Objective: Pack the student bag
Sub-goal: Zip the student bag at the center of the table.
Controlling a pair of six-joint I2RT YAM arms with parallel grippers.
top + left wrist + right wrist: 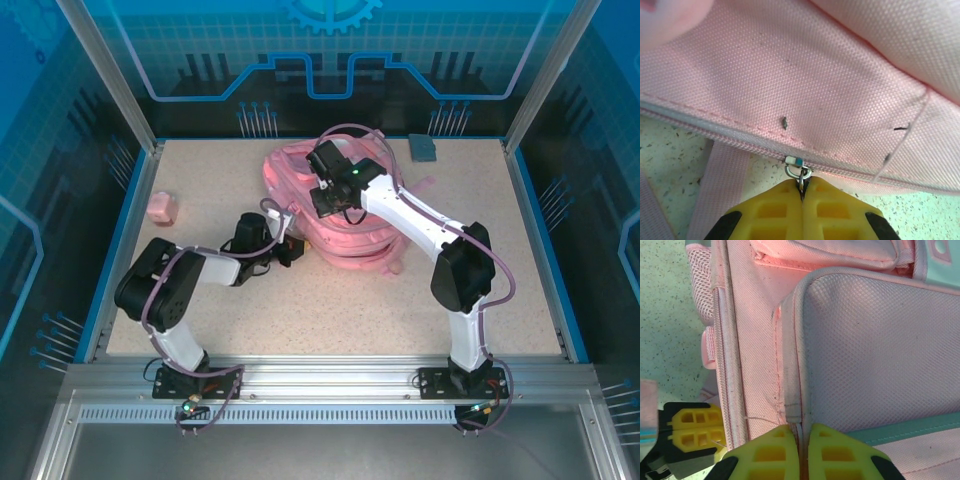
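- The student bag (350, 252), a soft pink fabric backpack with pale zip trim, lies slumped mid-counter (480, 290), towards the far side.
- At the bag's near left edge, the left end effector (801, 186) has its yellow pads pressed together on the small metal zip pull (799, 172).
- The right end effector (802, 432), over the bag, is closed on a thin pale seam edge.
- We judge the bag light, limp and easily bunched: pin a seam firmly while drawing the zip pull.
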